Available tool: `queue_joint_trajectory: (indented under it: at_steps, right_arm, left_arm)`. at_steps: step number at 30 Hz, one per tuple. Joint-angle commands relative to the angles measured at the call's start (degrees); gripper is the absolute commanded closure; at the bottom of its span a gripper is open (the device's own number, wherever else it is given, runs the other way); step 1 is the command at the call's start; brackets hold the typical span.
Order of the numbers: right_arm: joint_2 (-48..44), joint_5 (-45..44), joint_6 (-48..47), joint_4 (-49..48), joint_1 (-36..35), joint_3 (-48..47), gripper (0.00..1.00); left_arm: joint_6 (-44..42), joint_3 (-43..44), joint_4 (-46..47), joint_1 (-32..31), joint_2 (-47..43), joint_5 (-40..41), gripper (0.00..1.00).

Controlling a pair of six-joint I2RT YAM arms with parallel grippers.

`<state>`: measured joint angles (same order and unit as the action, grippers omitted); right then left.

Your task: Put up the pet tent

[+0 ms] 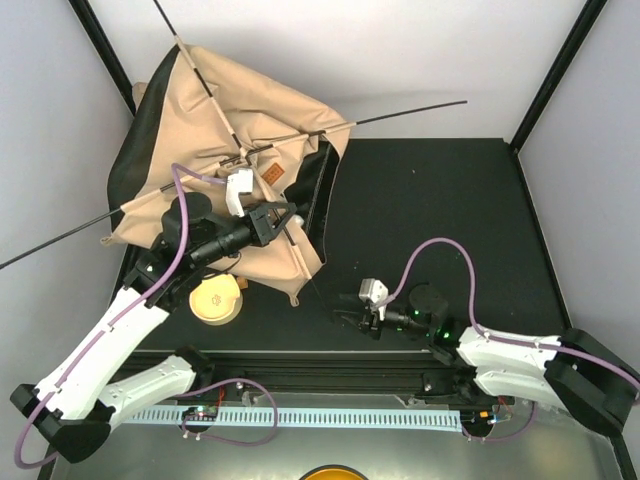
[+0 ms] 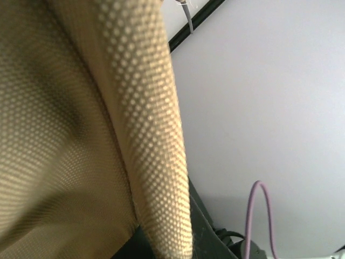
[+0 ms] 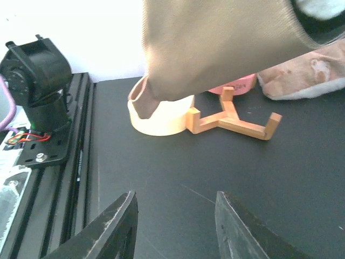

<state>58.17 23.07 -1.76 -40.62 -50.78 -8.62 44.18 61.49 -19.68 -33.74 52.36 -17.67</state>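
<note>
The pet tent [image 1: 250,110] lies half collapsed at the back left, tan canvas with a black lining along its edges. Thin black poles [image 1: 400,113] cross over it and stick out past the fabric. A small brown label [image 1: 272,172] shows near the crossing. My left gripper [image 1: 290,213] is shut on the tent at its right-hand fold, where a pole runs down. The left wrist view shows close tan weave [image 2: 64,135] and pale wall, with no fingers in sight. My right gripper [image 1: 340,312] [image 3: 175,216] hovers low over the black mat, open and empty. The tent's hanging corner [image 3: 215,43] is ahead of it.
A round cream dish [image 1: 217,298] [image 3: 161,116] sits by the tent's near corner, with a wooden stand [image 3: 232,116] beside it. A beige patterned cushion [image 3: 307,75] lies behind. The left arm's base [image 3: 35,70] and black frame posts [image 1: 560,75] bound the black mat [image 1: 440,220].
</note>
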Motion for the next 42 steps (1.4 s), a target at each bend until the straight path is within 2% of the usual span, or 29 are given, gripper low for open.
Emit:
queue_joint_trajectory:
  at_steps: [1,15,42]
  right_arm:
    - [3.7,-2.5,-2.9,-10.4,-3.2,-1.6,0.58]
    - [10.3,-5.3,-5.5,-17.7,-7.2,-2.0,0.61]
    - [12.6,-6.0,-5.7,-17.5,-10.1,-3.1,0.61]
  left_arm:
    - [-0.3,2.3,6.6,0.5,-2.5,-1.9,0.98]
    - [-0.3,1.0,10.3,0.6,-4.4,-3.2,0.98]
    - [1.7,-1.0,13.0,0.6,-5.1,-5.3,0.98]
